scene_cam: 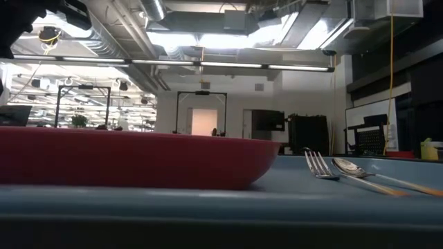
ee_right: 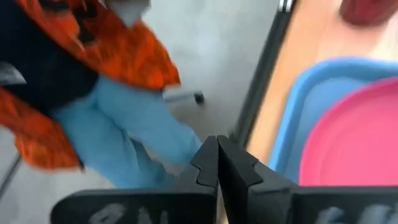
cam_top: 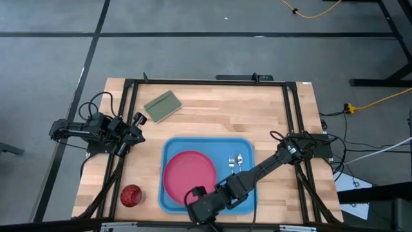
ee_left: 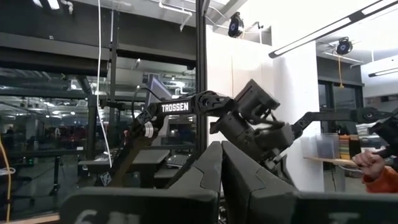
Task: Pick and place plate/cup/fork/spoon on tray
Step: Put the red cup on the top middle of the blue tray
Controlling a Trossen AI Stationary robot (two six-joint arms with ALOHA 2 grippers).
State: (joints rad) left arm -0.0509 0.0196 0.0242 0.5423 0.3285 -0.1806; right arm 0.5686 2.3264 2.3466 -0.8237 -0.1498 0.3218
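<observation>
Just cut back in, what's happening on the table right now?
The plate, fork and spoon are on the blue tray; the cup stands on the table off the tray's left edge. The right gripper is shut and empty at the tray's near edge, by the plate's rim. The left gripper is shut and waits at the table's left side. A person's blue trousers show beyond the table edge.

The right arm hides the plate's [cam_top: 188, 174] near rim and part of the tray [cam_top: 172, 147]. In the right wrist view the cup [ee_right: 370, 10] is blurred and cut off, beyond the tray.
</observation>
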